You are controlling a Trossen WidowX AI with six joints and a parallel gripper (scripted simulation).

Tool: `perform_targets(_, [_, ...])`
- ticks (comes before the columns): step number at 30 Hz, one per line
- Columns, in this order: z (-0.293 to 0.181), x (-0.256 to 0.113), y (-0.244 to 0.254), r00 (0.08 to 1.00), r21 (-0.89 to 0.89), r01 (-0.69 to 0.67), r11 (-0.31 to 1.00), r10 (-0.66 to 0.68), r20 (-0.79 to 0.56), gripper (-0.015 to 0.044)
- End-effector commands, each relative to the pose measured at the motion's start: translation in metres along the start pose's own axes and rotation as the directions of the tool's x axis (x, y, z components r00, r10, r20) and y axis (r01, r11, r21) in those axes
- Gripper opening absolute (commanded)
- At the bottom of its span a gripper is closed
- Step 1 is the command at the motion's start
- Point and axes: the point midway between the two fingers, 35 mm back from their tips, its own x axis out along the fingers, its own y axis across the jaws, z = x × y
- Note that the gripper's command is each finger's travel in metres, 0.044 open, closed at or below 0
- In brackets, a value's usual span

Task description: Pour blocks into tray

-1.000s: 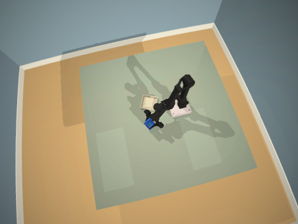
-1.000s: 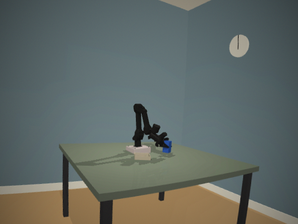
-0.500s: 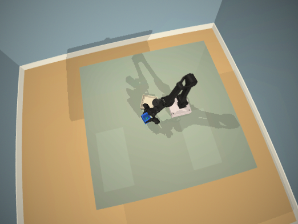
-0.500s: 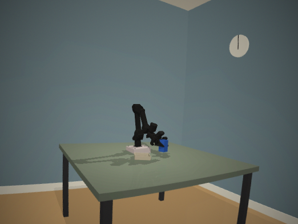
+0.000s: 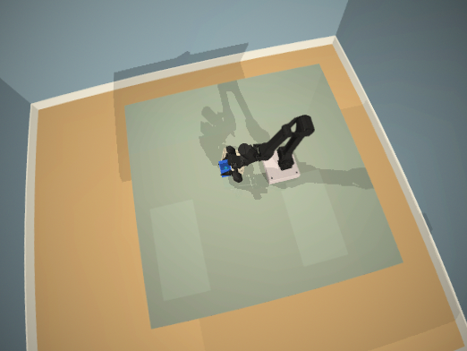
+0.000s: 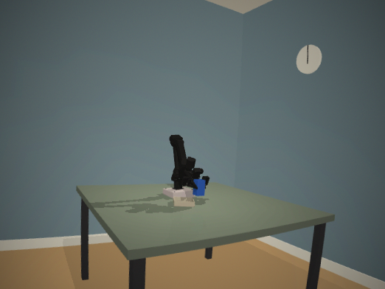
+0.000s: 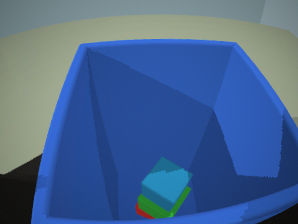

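My gripper (image 5: 225, 168) (image 6: 200, 183) is shut on the blue cup (image 5: 225, 165) (image 6: 199, 188) (image 7: 150, 80). The cup is held roughly upright above the table. In the wrist view its open top faces the camera; a light-blue block (image 7: 166, 186), a green block (image 7: 156, 206) and a red block (image 7: 141, 212) lie together at its bottom. The shallow beige tray (image 6: 184, 202) stands on the table, mostly hidden under the gripper in the top view. The cup appears near the tray's left side there; whether it overlaps the tray is unclear.
The arm's pale base (image 5: 283, 174) (image 6: 173, 193) stands on the green table (image 5: 250, 286) (image 6: 236, 225), close to the tray. The black arm links bend high above the base. The arm's shadow falls across the table.
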Motion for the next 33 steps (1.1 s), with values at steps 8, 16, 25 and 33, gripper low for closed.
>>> perform_targets(8, [-0.005, -0.018, -0.064, 0.972, 0.104, 0.236, 0.966, -0.236, -0.014, 0.0])
perform_targets(16, [-0.007, -0.026, -0.082, 0.951, 0.138, 0.307, 0.941, -0.307, -0.022, 0.0])
perform_targets(25, [-0.008, -0.025, -0.082, 0.951, 0.315, 0.298, 0.901, -0.307, -0.022, 0.0])
perform_targets(33, [-0.009, -0.024, -0.082, 0.951, 0.475, 0.28, 0.834, -0.307, -0.022, 0.0])
